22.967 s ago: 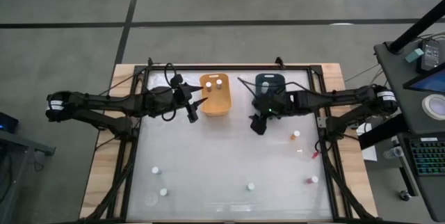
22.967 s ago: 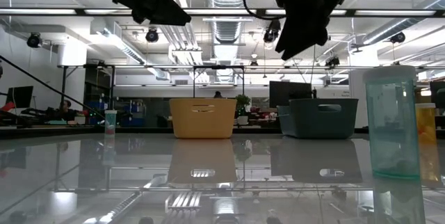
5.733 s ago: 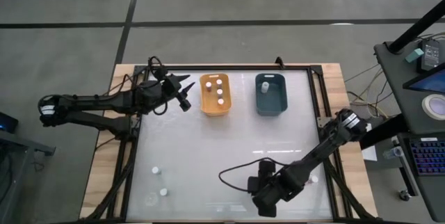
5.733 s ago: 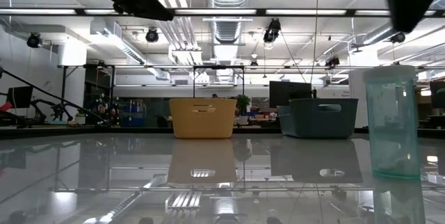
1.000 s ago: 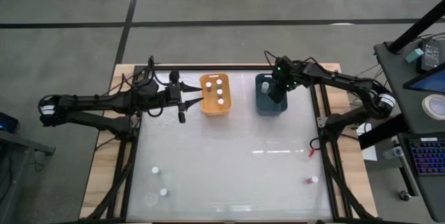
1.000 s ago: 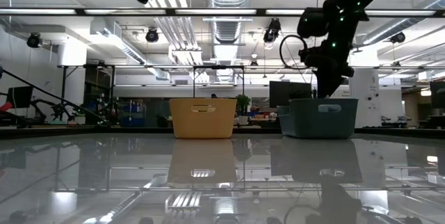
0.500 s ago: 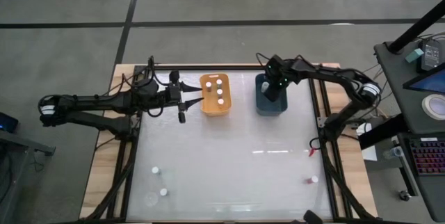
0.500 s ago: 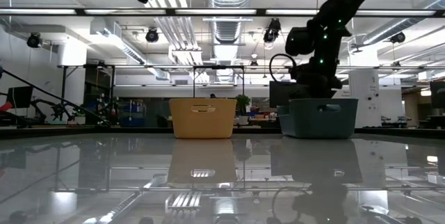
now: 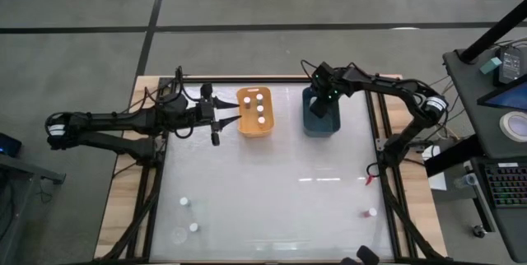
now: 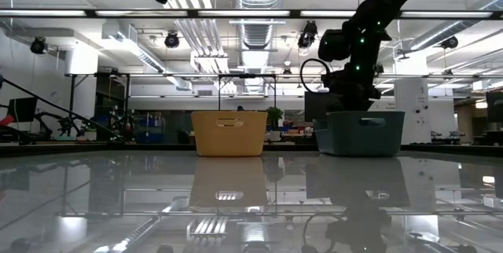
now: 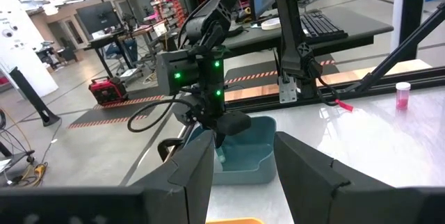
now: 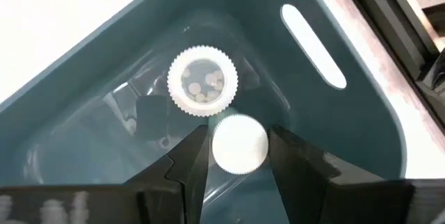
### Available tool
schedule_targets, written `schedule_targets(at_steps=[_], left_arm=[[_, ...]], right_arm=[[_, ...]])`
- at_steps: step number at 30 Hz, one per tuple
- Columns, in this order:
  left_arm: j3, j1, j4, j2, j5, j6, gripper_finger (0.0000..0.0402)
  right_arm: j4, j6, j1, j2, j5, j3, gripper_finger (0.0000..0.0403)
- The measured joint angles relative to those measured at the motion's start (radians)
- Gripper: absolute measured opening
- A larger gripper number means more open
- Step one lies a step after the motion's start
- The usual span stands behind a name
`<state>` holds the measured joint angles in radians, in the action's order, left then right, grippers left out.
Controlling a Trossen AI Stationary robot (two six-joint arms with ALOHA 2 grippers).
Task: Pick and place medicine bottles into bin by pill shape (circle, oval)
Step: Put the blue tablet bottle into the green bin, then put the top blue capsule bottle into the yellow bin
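My right gripper (image 12: 238,135) reaches down into the teal bin (image 9: 322,128) at the table's far side, shut on a white-capped medicine bottle (image 12: 238,146). Beside it on the bin floor stands a second bottle (image 12: 203,81) with a ribbed cap, pills showing through. The orange bin (image 9: 244,125) holds several white-capped bottles (image 9: 261,109). My left gripper (image 9: 227,119) hovers open just left of the orange bin, with nothing between its fingers (image 11: 191,172). My right gripper has the bottle's round white cap (image 12: 217,147) between its two fingers, one on each side. The fingers come from above, slanting steeply down into the bin. The cap hides the bottle's body, so whether its base stands on the bin floor cannot be told.
Loose bottles stand near the table's front: two white-capped ones at the left (image 9: 184,202) (image 9: 193,227) and a pinkish one at the right (image 9: 372,212). A small red item (image 9: 369,180) lies by the right edge. The table's glossy middle lies between them and the bins.
My right gripper has sunk into the teal bin and shifted a little toward the table's left, carrying the bottle down with it.
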<state>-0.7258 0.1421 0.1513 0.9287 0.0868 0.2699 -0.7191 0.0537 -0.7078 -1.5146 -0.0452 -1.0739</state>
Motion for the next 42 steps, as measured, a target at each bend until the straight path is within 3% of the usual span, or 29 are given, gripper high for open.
schedule_targets(at_steps=[10,20,28,33,42], left_arm=[[0.000,0.000,0.000,0.000,0.000,0.000,0.0135],[0.000,0.000,-0.001,0.000,0.000,0.000,0.0135],[0.016,0.000,-0.003,0.001,0.000,-0.029,0.0135],[0.019,0.000,-0.003,0.001,-0.001,-0.107,0.0135],[0.056,-0.036,0.001,0.001,-0.005,-0.308,0.0135]], right_arm=[[-0.026,0.000,0.000,0.001,-0.002,-0.032,0.0141],[-0.172,-0.040,0.036,0.026,-0.001,-0.150,0.0141],[-0.143,-0.115,0.173,0.158,-0.007,-0.125,0.0140],[-0.018,-0.130,0.298,0.260,-0.014,-0.072,0.0131],[0.249,-0.032,0.521,0.429,-0.185,0.054,0.0114]])
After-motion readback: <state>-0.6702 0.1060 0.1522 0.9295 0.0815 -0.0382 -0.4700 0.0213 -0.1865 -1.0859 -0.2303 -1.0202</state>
